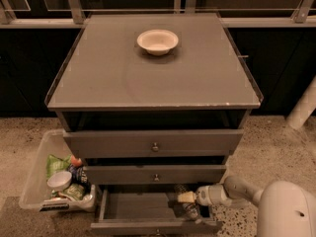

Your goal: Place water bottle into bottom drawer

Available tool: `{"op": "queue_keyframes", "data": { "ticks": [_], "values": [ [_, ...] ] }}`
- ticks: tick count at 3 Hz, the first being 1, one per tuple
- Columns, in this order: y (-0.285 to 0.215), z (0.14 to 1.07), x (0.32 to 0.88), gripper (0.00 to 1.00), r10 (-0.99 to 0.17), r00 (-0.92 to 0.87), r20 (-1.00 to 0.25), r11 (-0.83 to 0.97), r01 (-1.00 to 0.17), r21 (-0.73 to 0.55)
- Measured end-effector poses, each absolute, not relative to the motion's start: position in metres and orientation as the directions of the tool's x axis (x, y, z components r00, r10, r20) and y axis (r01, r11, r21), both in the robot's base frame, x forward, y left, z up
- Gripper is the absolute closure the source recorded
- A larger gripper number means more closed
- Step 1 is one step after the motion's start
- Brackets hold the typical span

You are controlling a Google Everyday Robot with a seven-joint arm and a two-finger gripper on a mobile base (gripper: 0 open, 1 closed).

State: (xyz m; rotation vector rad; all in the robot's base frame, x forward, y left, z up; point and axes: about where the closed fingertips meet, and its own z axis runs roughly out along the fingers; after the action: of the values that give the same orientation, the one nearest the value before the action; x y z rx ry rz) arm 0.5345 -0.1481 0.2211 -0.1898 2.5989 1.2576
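Observation:
The bottom drawer (140, 207) is pulled open under the two closed drawers. My gripper (187, 199) reaches in from the right, low over the drawer's right part. It is shut on the water bottle (192, 213), a clear ribbed bottle held slanted across the jaws. The bottle's lower end is down inside the drawer, near its front right corner. I cannot tell whether the bottle touches the drawer floor. Its cap is hidden.
A white bowl (157, 41) stands on the cabinet top (148, 83). A clear plastic bin of snacks (59, 181) sits on the floor left of the drawers. The middle drawer (155, 174) overhangs the back of the open drawer. My white arm (289, 211) fills the lower right.

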Motion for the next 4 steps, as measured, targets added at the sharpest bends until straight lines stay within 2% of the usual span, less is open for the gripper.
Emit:
{"op": "queue_keyframes", "data": {
  "ticks": [3,4],
  "values": [
    [-0.148,0.214,0.540,0.36,0.013,-0.962,-0.274,0.650,-0.200,0.733],
    [-0.152,0.207,0.547,0.12,0.090,-0.956,-0.279,0.693,-0.141,0.707]
  ]
}}
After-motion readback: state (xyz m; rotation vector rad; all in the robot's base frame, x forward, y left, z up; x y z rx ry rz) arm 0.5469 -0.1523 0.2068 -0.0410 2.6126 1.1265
